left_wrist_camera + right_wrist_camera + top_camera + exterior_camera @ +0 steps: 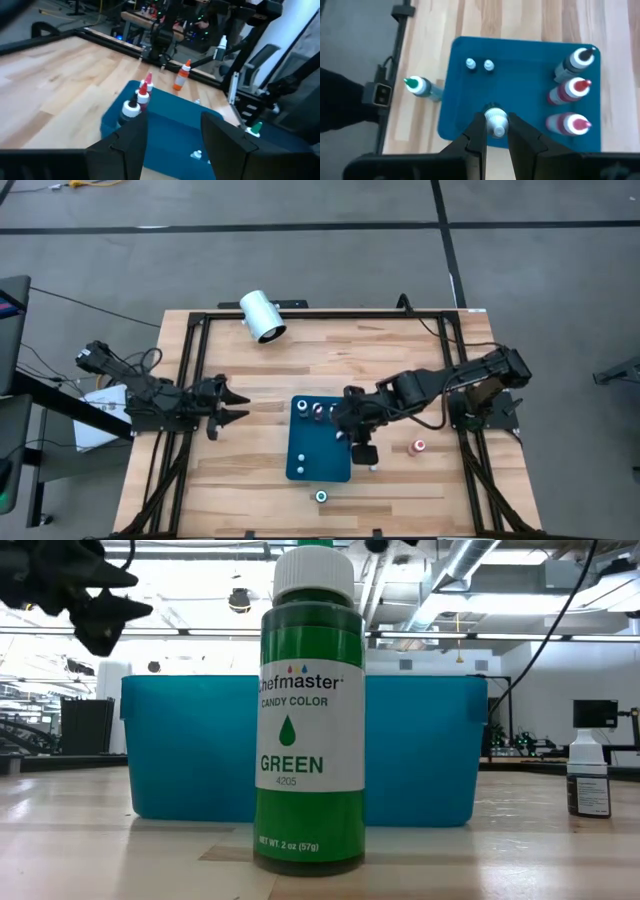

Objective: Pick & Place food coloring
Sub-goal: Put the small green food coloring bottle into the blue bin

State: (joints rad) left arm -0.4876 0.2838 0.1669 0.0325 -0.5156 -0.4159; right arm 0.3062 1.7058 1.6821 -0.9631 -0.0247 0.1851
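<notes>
Pinching a small white-capped bottle (495, 121) between its fingers, the right end effector (362, 450) sits at the right edge of the blue tray (305, 463), a little below the centre of the high view. Its wrist view shows the fingers closed on the bottle's cap over the tray's near edge. Three more bottles (319, 411) stand in a row along the tray's top edge in the high view; in the right wrist view they appear at the right side as one dark bottle with a white top (576, 62) and two reddish ones (570, 90). Two small white caps (479, 64) lie on the tray floor. A green-topped bottle (321, 497) stands on the tabletop (240, 470) just below the tray, near the bottom centre of the high view, and fills the middle of the low view. A pinkish bottle (419, 447) stands on the bare wood to the right of the tray. The left end effector (232, 404) hangs at the left of the high view, well apart from the tray, with its fingers spread and holding nothing. A white cylinder (262, 316) lies near the upper edge of the tabletop.
</notes>
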